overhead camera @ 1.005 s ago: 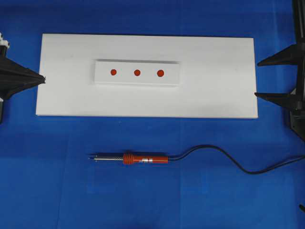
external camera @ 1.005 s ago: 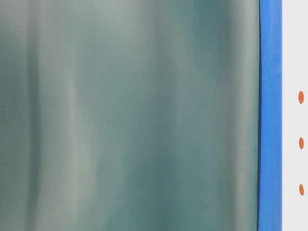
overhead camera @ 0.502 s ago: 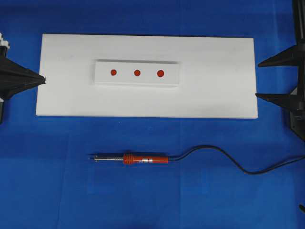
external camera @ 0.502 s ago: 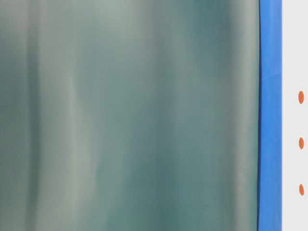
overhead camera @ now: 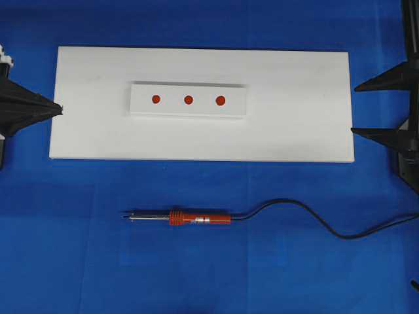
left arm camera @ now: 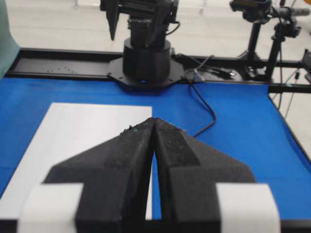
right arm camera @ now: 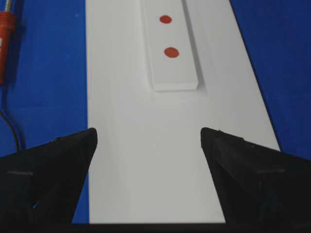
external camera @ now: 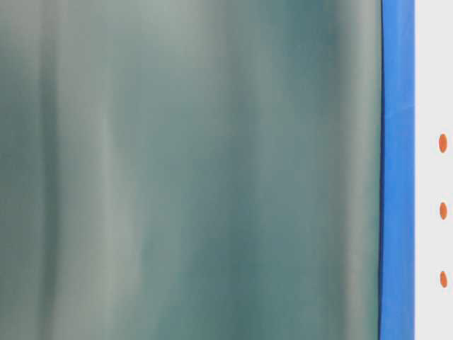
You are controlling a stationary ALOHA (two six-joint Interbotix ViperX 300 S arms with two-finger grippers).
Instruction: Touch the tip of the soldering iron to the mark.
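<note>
The soldering iron (overhead camera: 196, 218) lies flat on the blue cloth in front of the white board (overhead camera: 294, 104), with its tip (overhead camera: 124, 213) pointing left and its black cord trailing right. The mark (overhead camera: 188, 100) is the middle red dot on the white block (overhead camera: 171, 108); it also shows in the right wrist view (right arm camera: 165, 19) and the table-level view (external camera: 443, 210). My left gripper (overhead camera: 60, 109) is shut and empty at the board's left edge. Over the board's right edge my right gripper (overhead camera: 355, 109) stands open, nothing between its fingers. Both are far from the iron.
The iron's cord (overhead camera: 308, 212) curves across the cloth toward the right edge. A blurred grey-green surface (external camera: 191, 170) fills most of the table-level view. The right arm's base (left arm camera: 146, 58) and a black cable (left arm camera: 206, 116) show in the left wrist view.
</note>
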